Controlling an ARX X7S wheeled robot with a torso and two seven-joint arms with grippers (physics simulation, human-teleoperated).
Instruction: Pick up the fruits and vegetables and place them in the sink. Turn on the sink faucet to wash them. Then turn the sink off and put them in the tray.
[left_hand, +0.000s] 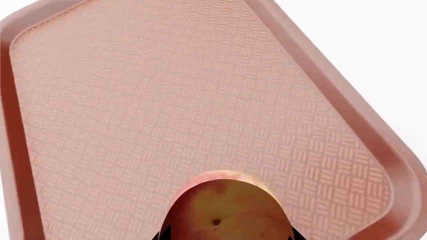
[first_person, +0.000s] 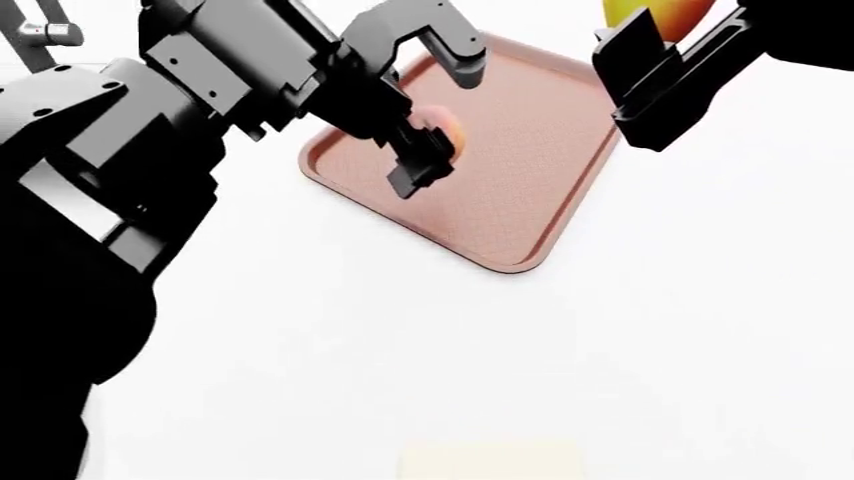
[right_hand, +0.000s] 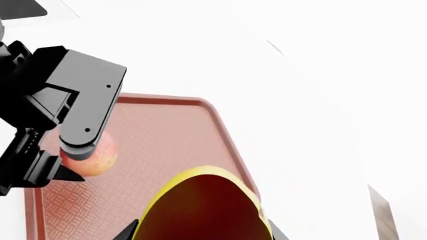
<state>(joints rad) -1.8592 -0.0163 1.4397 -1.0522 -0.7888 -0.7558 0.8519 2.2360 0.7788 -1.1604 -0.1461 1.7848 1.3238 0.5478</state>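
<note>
My left gripper (first_person: 430, 138) is shut on the round pinkish-red apple (first_person: 438, 128) over the near-left part of the reddish-brown tray (first_person: 534, 200). I cannot tell whether the apple touches the tray floor. In the left wrist view the apple (left_hand: 227, 207) fills the left gripper (left_hand: 227, 236) above the tray (left_hand: 133, 100). My right gripper (first_person: 663, 30) is shut on the yellow and orange-red mango (first_person: 651, 12), held high beyond the tray's far right corner. The right wrist view shows the mango (right_hand: 203, 210) in the right gripper (right_hand: 203, 234), the tray (right_hand: 167, 130) and the apple (right_hand: 100, 154). The sink is out of view.
The tray lies on a plain white counter (first_person: 400, 340). A pale cream rectangular bar (first_person: 491, 460) lies at the counter's near edge. A small grey metal piece (first_person: 47, 30) shows at the far left behind my left arm; I cannot tell what it is.
</note>
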